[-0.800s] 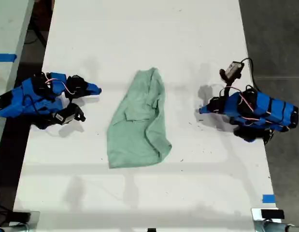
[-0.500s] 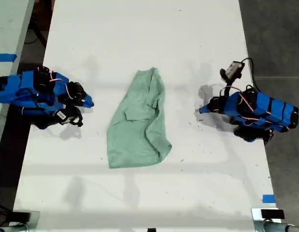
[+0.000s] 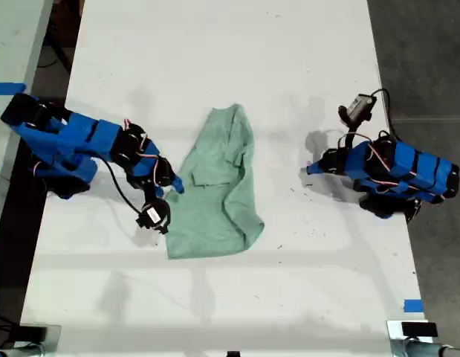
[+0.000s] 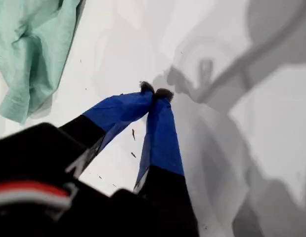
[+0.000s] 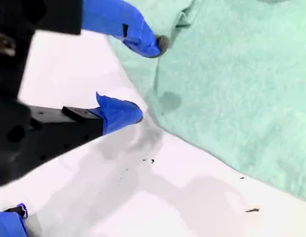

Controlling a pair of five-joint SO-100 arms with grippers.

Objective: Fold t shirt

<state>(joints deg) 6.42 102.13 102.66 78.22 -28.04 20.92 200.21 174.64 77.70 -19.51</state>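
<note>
The pale mint-green t shirt (image 3: pixel 215 186) lies wrinkled and elongated in the middle of the white table (image 3: pixel 215 44). My second gripper (image 3: pixel 172 186) is reaching in from the exterior view's left and stands open at the shirt's edge. In the second wrist view one blue fingertip (image 5: pixel 160 45) is over the t shirt (image 5: pixel 232 74) and the other (image 5: pixel 135 114) is over bare table, with my second gripper (image 5: pixel 149 80) spanning the hem. My first gripper (image 3: pixel 310 169) rests shut on the exterior view's right, well apart from the cloth. In its own view my first gripper (image 4: pixel 155 91) holds nothing, and the t shirt (image 4: pixel 29 49) lies beyond it.
A strip of blue tape (image 3: pixel 412 305) marks the table near the exterior view's lower right corner. A second pale table with blue tape (image 3: pixel 7 88) stands past the exterior view's left edge. Dark floor (image 3: pixel 423 59) lies beyond the table on the exterior view's right.
My second arm has stretched from the exterior view's left toward the t shirt, bringing its open gripper to the cloth's edge. My first arm has not moved.
</note>
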